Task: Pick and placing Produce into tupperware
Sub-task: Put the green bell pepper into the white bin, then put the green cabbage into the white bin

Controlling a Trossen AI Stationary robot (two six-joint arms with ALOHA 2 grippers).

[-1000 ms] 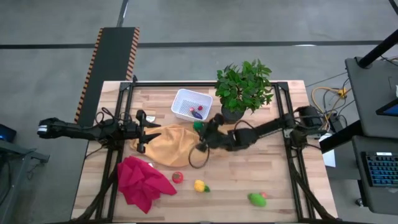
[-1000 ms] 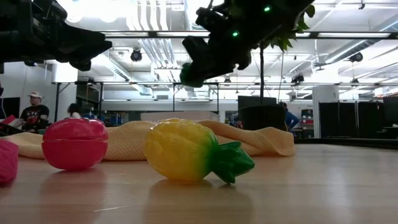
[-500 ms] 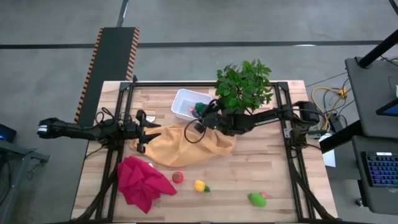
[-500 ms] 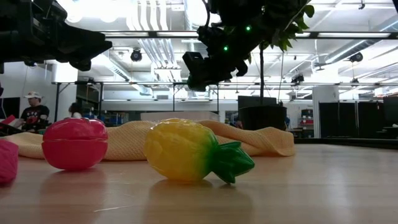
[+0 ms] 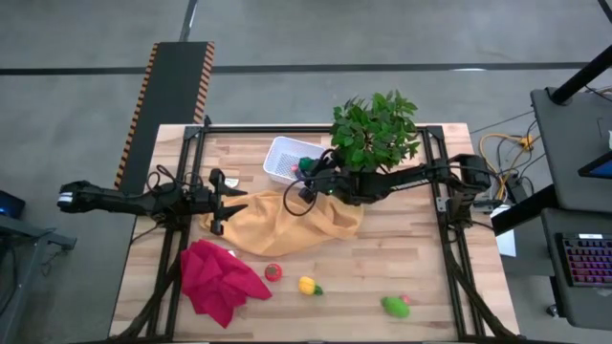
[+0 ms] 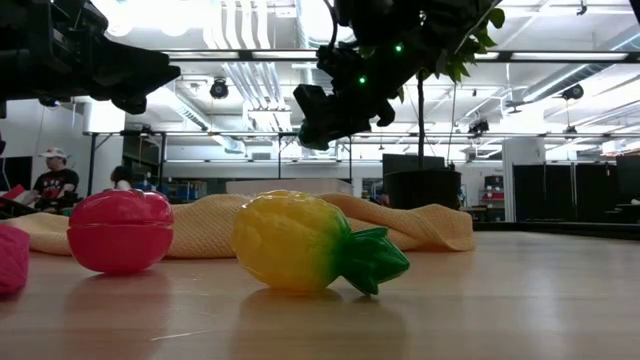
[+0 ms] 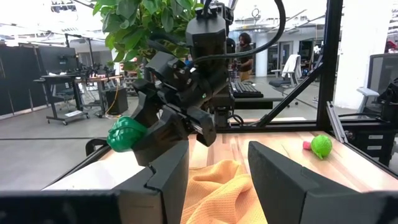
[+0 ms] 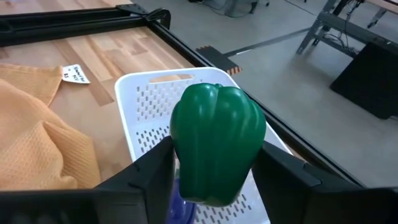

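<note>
Green pepper (image 8: 217,142), carried over tupperware (image 5: 287,159) now

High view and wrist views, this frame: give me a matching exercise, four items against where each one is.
Items:
1. green pepper
2. toy pineapple
3. red cloth
4. potted plant

Places:
A. crumpled at the table's front left
B. between the right gripper fingers, above the white bin
C. back of the table, beside the bin
D. lying on bare wood near the front

Pairs: 1-B, 2-D, 3-A, 4-C
</note>
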